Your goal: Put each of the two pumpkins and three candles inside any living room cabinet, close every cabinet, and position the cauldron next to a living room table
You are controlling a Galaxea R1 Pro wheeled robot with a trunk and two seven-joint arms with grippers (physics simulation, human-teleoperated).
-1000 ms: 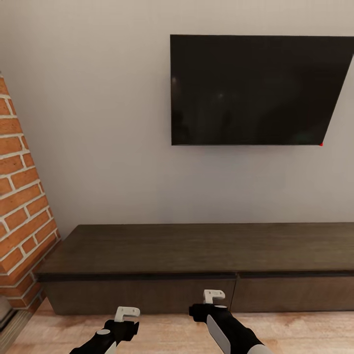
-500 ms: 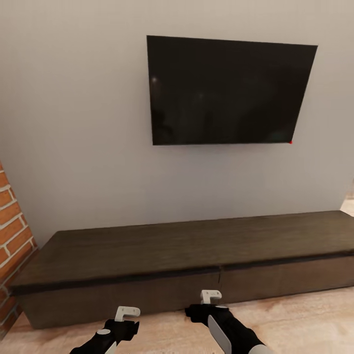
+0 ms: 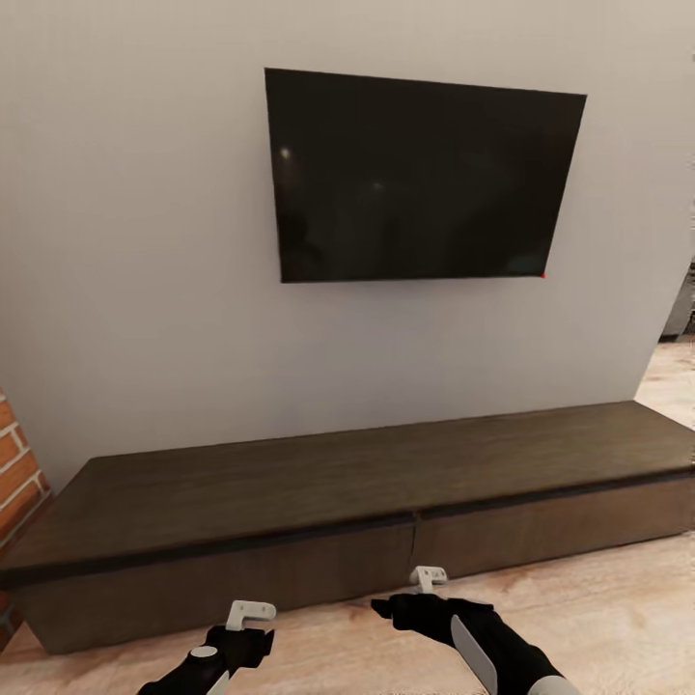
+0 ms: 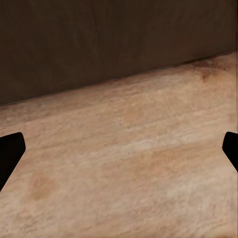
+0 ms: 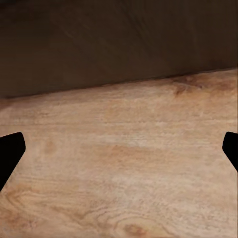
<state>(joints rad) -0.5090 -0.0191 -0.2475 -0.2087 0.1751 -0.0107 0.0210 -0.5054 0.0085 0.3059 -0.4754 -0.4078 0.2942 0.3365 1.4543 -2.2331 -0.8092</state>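
**Closed cabinet under the television, both grippers held low before it**

The cabinet (image 3: 367, 502) runs long and low along the pale wall (image 3: 135, 290), its dark-brown top bare and its two flat fronts shut, meeting at a seam near the middle. Its left end is cut off by the picture's edge low down, and its right end reaches the right edge. In each wrist view the cabinet's front (image 4: 109, 39) (image 5: 114, 39) is a dark band with little detail to make out, sitting directly on the wooden floor (image 3: 598, 618).

One television (image 3: 415, 179) hangs on the wall above the cabinet, its screen dark with a tiny red light at its lower right corner. One patch of red brick wall (image 3: 17, 478) shows at the far left, just beside the cabinet's end.

Two grippers hover over the floor in front of the cabinet, near it but apart from it. The left gripper (image 3: 249, 612) has its fingers (image 4: 10, 151) spread wide, nothing between them. The right gripper (image 3: 429, 578) likewise has its fingers (image 5: 10, 151) wide apart over bare floorboards.
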